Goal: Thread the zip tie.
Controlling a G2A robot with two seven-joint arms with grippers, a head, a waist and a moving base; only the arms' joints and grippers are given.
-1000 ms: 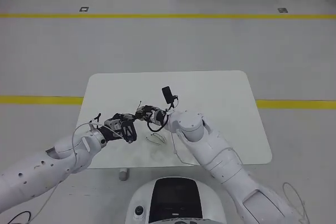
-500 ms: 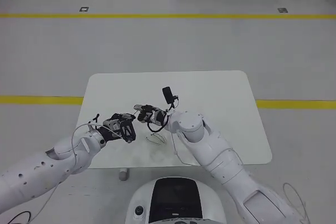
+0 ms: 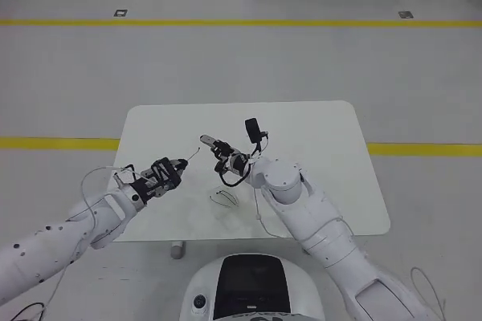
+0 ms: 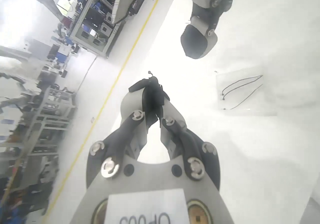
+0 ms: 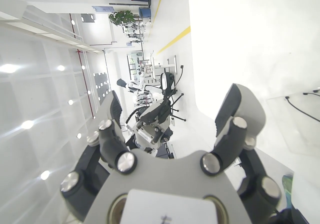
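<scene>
Left gripper (image 4: 152,92), over the left part of the white rounded table (image 3: 321,160): fingers closed on a thin dark zip tie (image 4: 149,73), with a short end showing past the fingertips. How the rest of the tie runs cannot be told.

Right gripper (image 5: 173,98), just right of it and slightly farther: fingers spread wide, holding nothing, apart from the tie.

Clear plastic bag of spare black ties (image 4: 246,92): flat on the table, near side.

Assessment: the threading step appears to be in hand and not completed. The next move calls for the right gripper to pinch the free tail and align it finely with the head slot.
</scene>
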